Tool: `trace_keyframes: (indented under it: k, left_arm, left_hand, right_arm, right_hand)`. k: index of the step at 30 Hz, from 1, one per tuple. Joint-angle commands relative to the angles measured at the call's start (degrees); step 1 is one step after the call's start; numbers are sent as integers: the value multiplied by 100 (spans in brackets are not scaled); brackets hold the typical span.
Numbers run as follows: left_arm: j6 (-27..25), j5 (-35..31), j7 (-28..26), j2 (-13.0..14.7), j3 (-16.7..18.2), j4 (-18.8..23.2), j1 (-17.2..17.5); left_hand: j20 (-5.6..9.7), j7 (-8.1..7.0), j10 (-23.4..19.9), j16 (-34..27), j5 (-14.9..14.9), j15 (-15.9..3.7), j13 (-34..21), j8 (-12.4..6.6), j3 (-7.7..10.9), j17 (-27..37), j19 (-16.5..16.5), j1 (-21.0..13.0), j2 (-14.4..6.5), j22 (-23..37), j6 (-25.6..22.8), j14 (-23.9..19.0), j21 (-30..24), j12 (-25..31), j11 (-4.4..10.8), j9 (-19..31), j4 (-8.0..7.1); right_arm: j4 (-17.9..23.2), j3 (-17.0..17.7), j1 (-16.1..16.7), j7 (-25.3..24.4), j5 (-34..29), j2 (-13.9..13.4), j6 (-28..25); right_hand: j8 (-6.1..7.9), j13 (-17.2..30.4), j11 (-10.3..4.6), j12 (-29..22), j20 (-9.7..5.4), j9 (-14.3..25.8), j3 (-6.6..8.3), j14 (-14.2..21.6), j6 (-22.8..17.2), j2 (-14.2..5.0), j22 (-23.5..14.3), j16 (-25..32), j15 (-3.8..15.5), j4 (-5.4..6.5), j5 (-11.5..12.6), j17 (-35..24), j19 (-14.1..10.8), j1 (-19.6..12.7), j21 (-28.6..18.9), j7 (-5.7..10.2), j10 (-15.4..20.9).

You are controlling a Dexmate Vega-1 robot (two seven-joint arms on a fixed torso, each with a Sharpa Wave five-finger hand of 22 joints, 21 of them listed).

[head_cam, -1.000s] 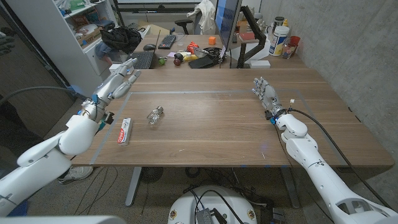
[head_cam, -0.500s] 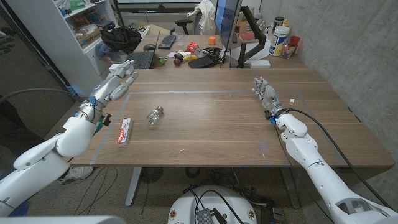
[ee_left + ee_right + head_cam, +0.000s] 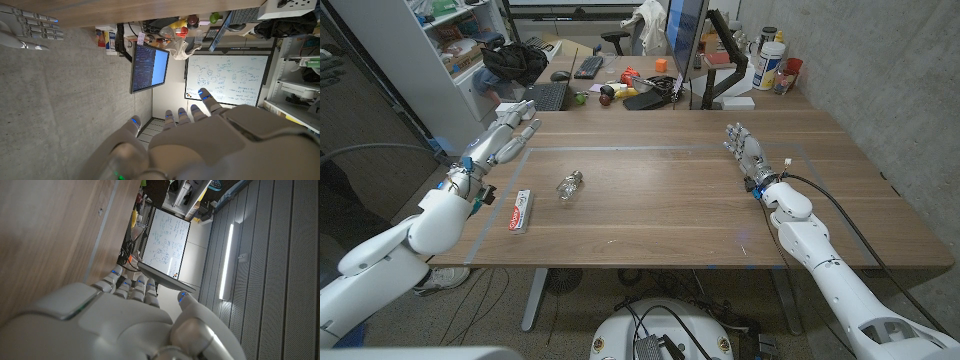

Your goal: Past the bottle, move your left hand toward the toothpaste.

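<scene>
A red and white toothpaste box lies near the table's left edge, and a small clear bottle lies on its side just to its right. My left hand hovers open at the far left of the table, beyond the toothpaste, fingers straight and holding nothing. From the left wrist camera my left hand points off over the table's far side. My right hand stands open on the right side of the table, fingers extended, empty. Along its back, my right hand reaches over bare wood.
Tape lines mark a rectangle on the wooden table. Behind the far edge sit a keyboard, a monitor, fruit and clutter. A shelf unit stands at the back left. A concrete wall runs along the right.
My left arm has drawn slightly left and back toward the table's left edge. The right hand, bottle and toothpaste have not moved.
</scene>
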State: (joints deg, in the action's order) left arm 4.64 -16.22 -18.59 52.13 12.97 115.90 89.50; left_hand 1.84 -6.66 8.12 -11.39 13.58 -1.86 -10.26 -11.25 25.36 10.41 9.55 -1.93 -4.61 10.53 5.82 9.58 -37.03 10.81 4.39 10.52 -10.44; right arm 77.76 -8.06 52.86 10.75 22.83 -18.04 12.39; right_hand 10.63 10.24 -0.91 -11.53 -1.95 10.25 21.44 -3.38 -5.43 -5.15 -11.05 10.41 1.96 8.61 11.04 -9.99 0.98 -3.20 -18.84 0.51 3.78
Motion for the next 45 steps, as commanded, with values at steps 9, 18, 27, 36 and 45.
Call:
trace_keyframes:
  k: [9,18,27,36,45]
  left_arm:
    - [-80,-2,156,87,57,-90,88]
    - [-132,-86,182,145,64,-100,103]
    - [-144,-19,236,183,-20,-177,52]
    - [-165,12,237,242,-61,-247,42]
    - [-167,36,255,315,-85,-289,35]
  left_hand:
    - [191,-25,57,44,-7,-118,-11,20,42,15,245,45,-503,20,-41,283,18,-7,-7,12,-16]
    - [182,-22,69,46,-6,-117,-12,25,39,16,267,53,-504,22,-39,305,29,-6,-6,12,-19]
    - [189,-22,82,43,-6,-122,-12,30,38,17,271,60,-506,24,-35,310,33,-6,-11,13,-21]
    - [177,-21,94,43,-6,-122,-12,34,36,17,292,65,-508,26,-28,323,42,-6,-5,13,-23]
    - [175,-16,98,42,-6,-120,-12,35,35,18,297,69,-510,27,-25,330,44,-4,-5,13,-25]
  right_arm:
    - [-66,-81,-70,-38,-65,39,3]
    - [-86,-106,-91,-54,-83,56,-16]
    - [-142,-131,-134,-55,-105,73,-3]
    - [-214,-150,-175,-45,-104,99,-9]
    - [-270,-172,-213,-40,-118,123,16]
  right_hand:
    - [17,20,2,-32,-588,21,-27,-15,-39,-450,-32,28,87,-1,-8,-14,-21,39,11,-3,48]
    - [18,20,0,-30,-589,21,-31,-15,-42,-449,-32,27,86,-1,-7,-14,-23,41,15,0,43]
    - [17,20,1,-30,-590,21,-32,-16,-41,-452,-32,27,90,-2,-6,-13,-23,40,18,2,44]
    - [17,21,-2,-30,-588,21,-34,-14,-40,-453,-32,27,86,-2,-6,-13,-23,40,22,1,45]
    - [16,21,1,-30,-587,22,-36,-14,-38,-454,-32,27,88,-1,-5,-13,-24,41,26,3,46]
